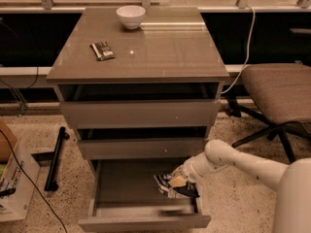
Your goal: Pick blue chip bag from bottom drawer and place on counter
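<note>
Our gripper (178, 181) holds the blue chip bag (167, 191) up above the open bottom drawer (145, 222). It has hold of the bag. We judge a thin pinch on crinkly foil could slip during the lift. The bag might also catch the middle drawer front (141, 148) above on its way to the counter (160, 57).

Glossy grey-brown table (165, 52), white bowl (130, 16) at its back edge, flat dark striped packet (102, 50) toward its left, gripper (177, 181) raised above the open bottom drawer (126, 186)
</note>
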`<state>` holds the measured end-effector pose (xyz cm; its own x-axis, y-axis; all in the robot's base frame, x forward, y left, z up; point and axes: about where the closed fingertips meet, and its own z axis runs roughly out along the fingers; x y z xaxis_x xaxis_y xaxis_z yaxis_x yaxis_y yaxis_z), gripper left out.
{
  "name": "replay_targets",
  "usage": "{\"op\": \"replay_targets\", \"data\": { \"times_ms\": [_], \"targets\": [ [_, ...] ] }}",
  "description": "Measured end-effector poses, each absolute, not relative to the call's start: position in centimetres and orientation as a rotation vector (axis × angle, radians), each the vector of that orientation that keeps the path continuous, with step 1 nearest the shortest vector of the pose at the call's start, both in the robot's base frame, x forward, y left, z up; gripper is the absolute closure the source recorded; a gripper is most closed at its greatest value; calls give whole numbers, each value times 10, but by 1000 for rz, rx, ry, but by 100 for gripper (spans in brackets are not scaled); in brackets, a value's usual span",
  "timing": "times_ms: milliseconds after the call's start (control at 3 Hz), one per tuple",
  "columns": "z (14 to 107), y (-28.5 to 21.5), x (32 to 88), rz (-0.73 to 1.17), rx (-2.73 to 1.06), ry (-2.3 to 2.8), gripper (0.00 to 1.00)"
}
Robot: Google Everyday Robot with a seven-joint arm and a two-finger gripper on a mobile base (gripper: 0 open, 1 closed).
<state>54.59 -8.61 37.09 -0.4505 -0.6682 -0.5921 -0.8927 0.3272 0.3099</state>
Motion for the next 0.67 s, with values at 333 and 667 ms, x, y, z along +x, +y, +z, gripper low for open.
{"op": "replay_targets", "data": {
  "times_ms": [333,667],
  "targets": [
    [444,-103,518,885,-1466,2184,100],
    [528,-115,512,825,-1612,2087,100]
  ]
}}
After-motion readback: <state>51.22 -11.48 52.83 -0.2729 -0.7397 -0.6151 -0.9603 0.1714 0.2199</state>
